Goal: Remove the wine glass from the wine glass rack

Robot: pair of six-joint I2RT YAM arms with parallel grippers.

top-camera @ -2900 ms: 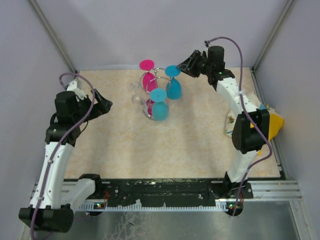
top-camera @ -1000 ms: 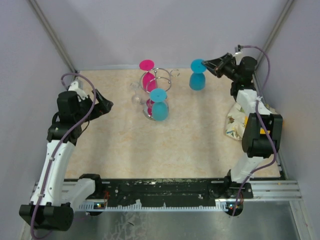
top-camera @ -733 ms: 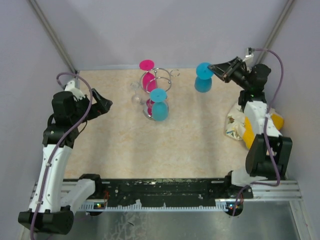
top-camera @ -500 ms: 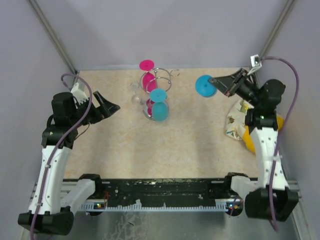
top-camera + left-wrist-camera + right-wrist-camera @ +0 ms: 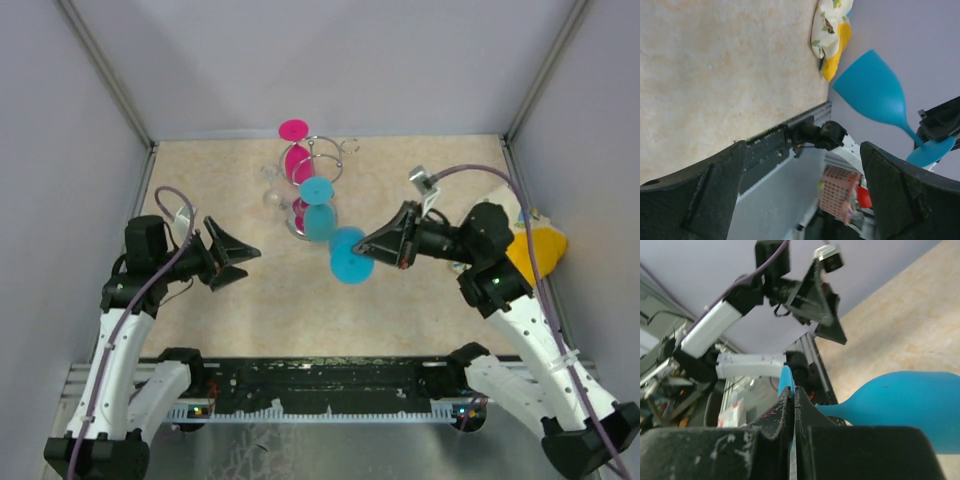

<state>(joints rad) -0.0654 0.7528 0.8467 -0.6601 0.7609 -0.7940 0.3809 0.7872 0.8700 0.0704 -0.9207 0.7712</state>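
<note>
– How is the light falling around the wine glass rack?
– Soft and even, coming from above. It is leaving only faint shadow bands on the table in front of the rack, and the rack's wires are glinting slightly.
– Anything smearing?
– The blue wine glass, in front of the rack, is blurring. In both wrist views the dark fingers are looming out of focus.
</note>
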